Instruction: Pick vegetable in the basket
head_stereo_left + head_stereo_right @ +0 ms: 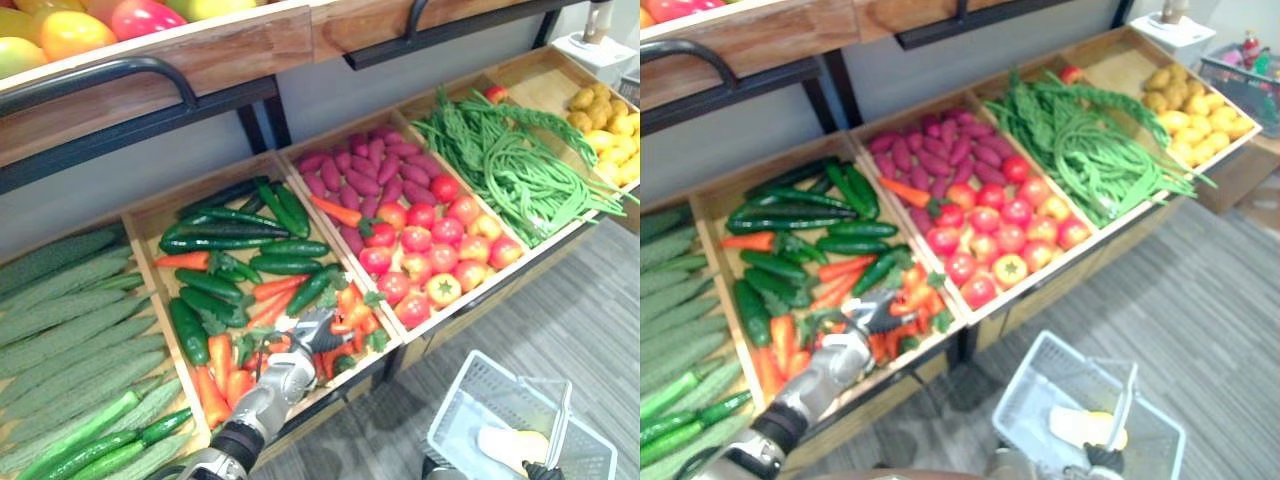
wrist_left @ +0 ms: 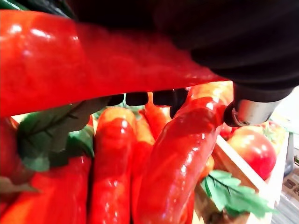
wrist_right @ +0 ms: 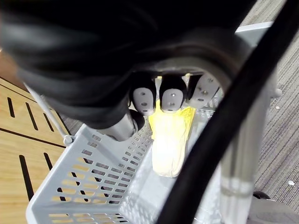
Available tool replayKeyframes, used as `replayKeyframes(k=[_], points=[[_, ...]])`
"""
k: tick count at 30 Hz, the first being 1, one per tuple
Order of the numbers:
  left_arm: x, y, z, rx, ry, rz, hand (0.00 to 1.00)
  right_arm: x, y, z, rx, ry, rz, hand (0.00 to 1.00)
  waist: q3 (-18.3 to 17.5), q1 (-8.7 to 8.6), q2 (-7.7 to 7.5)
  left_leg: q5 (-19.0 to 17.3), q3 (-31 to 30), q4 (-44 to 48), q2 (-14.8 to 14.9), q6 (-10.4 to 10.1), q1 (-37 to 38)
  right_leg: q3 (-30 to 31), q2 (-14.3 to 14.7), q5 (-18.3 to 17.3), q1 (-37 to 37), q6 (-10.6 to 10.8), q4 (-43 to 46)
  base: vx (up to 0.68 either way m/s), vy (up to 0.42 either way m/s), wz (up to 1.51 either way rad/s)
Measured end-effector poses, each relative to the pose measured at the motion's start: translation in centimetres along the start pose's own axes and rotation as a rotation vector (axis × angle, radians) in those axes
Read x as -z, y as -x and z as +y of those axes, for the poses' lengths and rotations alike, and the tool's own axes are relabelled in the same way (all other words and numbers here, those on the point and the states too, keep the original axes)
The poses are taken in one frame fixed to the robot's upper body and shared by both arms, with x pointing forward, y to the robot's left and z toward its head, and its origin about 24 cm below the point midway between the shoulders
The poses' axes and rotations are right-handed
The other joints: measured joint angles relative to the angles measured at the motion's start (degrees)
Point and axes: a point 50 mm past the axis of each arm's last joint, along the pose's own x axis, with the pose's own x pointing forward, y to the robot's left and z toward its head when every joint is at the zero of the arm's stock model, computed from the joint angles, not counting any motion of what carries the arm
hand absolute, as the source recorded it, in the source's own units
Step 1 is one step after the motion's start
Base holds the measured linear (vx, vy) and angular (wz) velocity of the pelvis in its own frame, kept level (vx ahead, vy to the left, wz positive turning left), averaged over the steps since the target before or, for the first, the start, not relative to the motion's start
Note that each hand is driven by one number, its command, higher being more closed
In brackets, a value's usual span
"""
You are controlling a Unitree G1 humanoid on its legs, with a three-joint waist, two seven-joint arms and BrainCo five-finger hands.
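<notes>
Nearest, the right robot hand (image 3: 172,99) shows at the bottom edge of the eye views, mostly cut off. Its own wrist view shows its fingers curled over the handle (image 1: 562,420) of a white slotted basket (image 1: 455,410). The basket hangs below this hand, above the grey floor (image 1: 590,320). A pale yellow vegetable (image 3: 170,140) lies inside; what kind it is cannot be made out.

Farther out, the left robot hand (image 1: 312,328) reaches into a wooden crate (image 1: 143,232) on the tabletop. In its wrist view a long orange-red carrot (image 2: 70,60) lies across the palm. The dark fingertips (image 2: 138,99) peep out past the carrot's far edge, wrapped round it, while the rest of the fingers are hidden behind it. The thumb (image 2: 250,112) sits apart, against a neighbouring curved carrot. More carrots and leaves crowd under the hand.

Carrots (image 1: 215,365) lie to the left of this hand, and dark cucumbers (image 1: 225,230) lie beyond it in the same crate. Bumpy green gourds (image 1: 70,330) fill the next crate to its left. To its right come tomatoes (image 1: 430,245) with purple sweet potatoes (image 1: 365,165) behind them. Then come green beans (image 1: 520,170) and, farthest right, yellow potatoes (image 1: 610,125), partly cut off. Above and beyond everything, a wooden shelf (image 1: 170,60) carries yellow and red fruit (image 1: 70,30), cropped by the frame.
</notes>
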Motion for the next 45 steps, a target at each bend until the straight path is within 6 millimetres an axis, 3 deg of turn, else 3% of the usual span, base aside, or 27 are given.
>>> replayKeyframes(k=[6, 10, 14, 16, 19, 23, 25, 28, 31, 37, 45], points=[[-0.2, -0.1, 4.0, -0.112, -0.067, -0.075, 1.0, 0.3, 0.0, -0.5, 0.012, 0.003, 0.009, 1.0, -0.2, 0.51, -0.19, 0.5, -2.6, 0.0, -0.1, 0.7, -0.7, -2.2, -0.5, 0.0, 0.9, 0.0, 0.1, -0.03, 0.003, 0.2], [-1.5, 0.2, 6.2, -0.17, -0.116, -0.185, 1.0, 0.1, -0.3, -1.9, 0.042, 0.024, 0.004, 1.0, -0.8, 1.27, -0.72, 0.7, -3.0, 0.0, -0.3, 1.0, -0.8, -2.8, -0.7, 0.0, 1.3, 0.0, 0.1, -0.03, 0.007, 0.1], [-3.6, 0.9, 6.6, -0.155, -0.141, -0.344, 1.0, -0.6, -0.7, -3.6, 0.068, 0.067, -0.022, 1.0, -2.0, 1.16, -1.15, 0.7, -2.6, 0.0, -0.3, 1.0, -0.7, -2.4, -0.8, 0.0, 1.1, 0.0, 0.1, -0.03, 0.008, -0.05], [-4.6, 1.2, 6.4, -0.135, -0.149, -0.417, 1.0, -1.7, -0.8, -4.7, 0.086, 0.093, -0.067, 1.0, -2.8, 1.0, -1.23, 0.7, -1.7, 0.0, -0.3, 1.0, -0.4, -1.6, -0.6, 0.1, 0.8, 0.0, 0.1, -0.01, 0.008, -0.22], [-6.3, 2.1, 6.1, -0.096, -0.129, -0.538, 1.0, -4.9, -0.9, -7.5, 0.126, 0.199, -0.201, 1.0, -3.0, 0.56, -1.21, 0.7, 0.7, 0.0, -0.4, 1.0, 0.8, 0.6, -0.2, 0.7, 0.6, -0.1, 0.0, -0.03, 0.008, -0.36], [-8.3, 3.2, 5.4, -0.022, -0.087, -0.673, 1.0, -11.0, -0.1, -9.4, 0.151, 0.362, -0.459, 1.0, -3.5, -0.81, -1.28, 0.5, 5.0, 0.0, -0.2, 0.7, 2.0, 5.1, 1.1, 1.7, -1.5, -0.5, -0.2, -0.06, -0.004, -0.55], [-8.9, 3.4, 4.9, 0.014, -0.071, -0.71, 1.0, -13.4, 0.7, -9.4, 0.132, 0.431, -0.571, 1.0, -3.8, -2.0, -1.26, 0.4, 6.9, 0.0, -0.1, 0.6, 2.6, 6.9, 1.6, 2.0, -2.2, -0.5, -0.1, -0.06, -0.007, -0.57], [-10.2, 3.5, 4.3, 0.072, -0.053, -0.785, 1.0, -16.7, 2.1, -8.8, 0.074, 0.56, -0.728, 1.0, -3.8, -2.32, -1.3, 0.0, 11.5, 0.0, 0.0, 0.1, 4.5, 11.3, 3.1, 2.7, -3.7, -0.8, 0.1, -0.07, -0.007, -0.73], [-11.3, 3.7, 3.6, 0.126, -0.068, -0.849, 1.0, -18.4, 3.2, -7.8, 0.005, 0.668, -0.824, 1.0, -4.0, -3.55, -1.22, -1.6, 15.1, 2.5, 0.8, -0.7, 5.4, 14.7, 4.2, 3.2, -4.5, -0.9, 0.5, -0.05, -0.011, -0.64], [-12.9, 3.6, 3.1, 0.207, -0.085, -0.941, 1.0, -19.4, 4.4, -5.9, -0.145, 0.859, -0.894, 1.0, -4.0, -5.13, -1.08, -4.4, 21.0, 7.0, 2.5, -2.2, 7.3, 20.3, 6.1, 3.4, -5.5, -0.9, 1.2, -0.04, -0.002, -0.51], [-14.4, 3.1, 1.5, 0.286, -0.049, -0.969, 1.0, -20.0, 5.9, -2.9, -0.292, 0.996, -0.985, 1.0, -3.7, -5.88, -0.93, -6.4, 26.2, 10.3, 3.5, -3.1, 8.7, 24.9, 7.7, 4.4, -7.2, -0.9, 1.3, -0.07, 0.011, -0.34]])
